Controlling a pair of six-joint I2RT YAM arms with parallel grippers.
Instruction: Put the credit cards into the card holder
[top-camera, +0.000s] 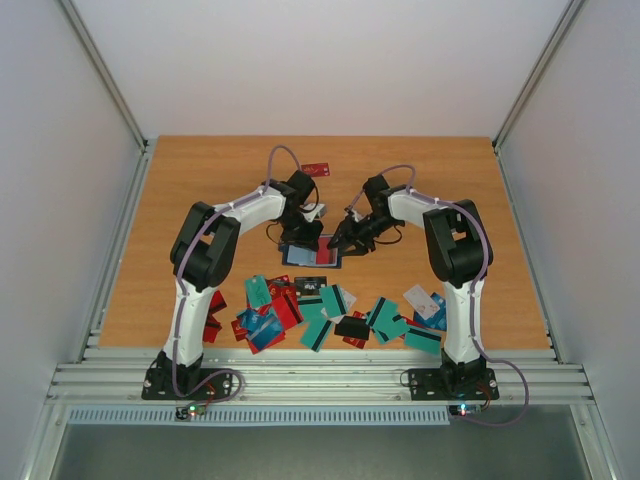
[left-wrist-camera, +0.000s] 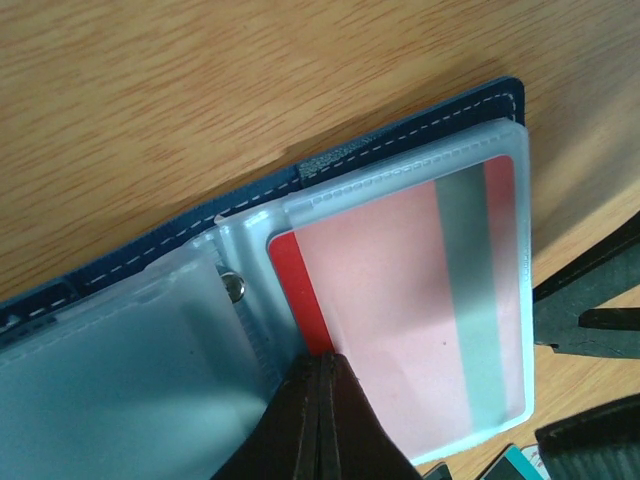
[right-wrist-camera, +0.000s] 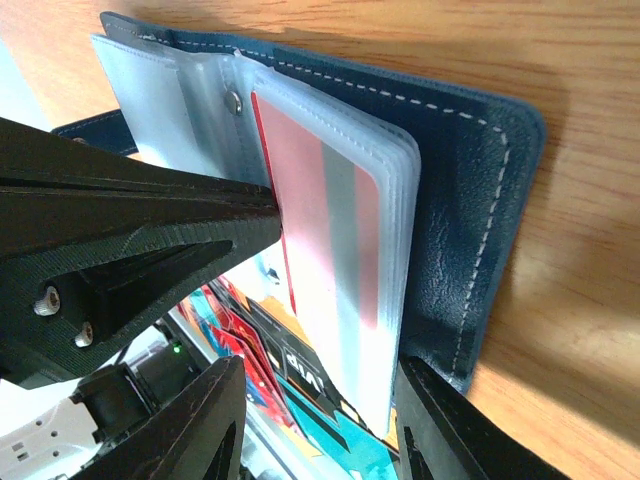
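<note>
The navy card holder lies open on the table between both arms. In the left wrist view its navy cover carries clear sleeves, and a red credit card with a grey stripe sits mostly inside the top sleeve, a red strip still showing. My left gripper is shut, its tip touching that exposed edge; it also shows in the top view. My right gripper is open, its jaws straddling the near end of the sleeve stack and cover; it also shows in the top view.
Several loose credit cards, teal, red, blue, white and black, lie scattered between the arm bases near the front edge. One red card lies alone at the back. White walls enclose the table on three sides.
</note>
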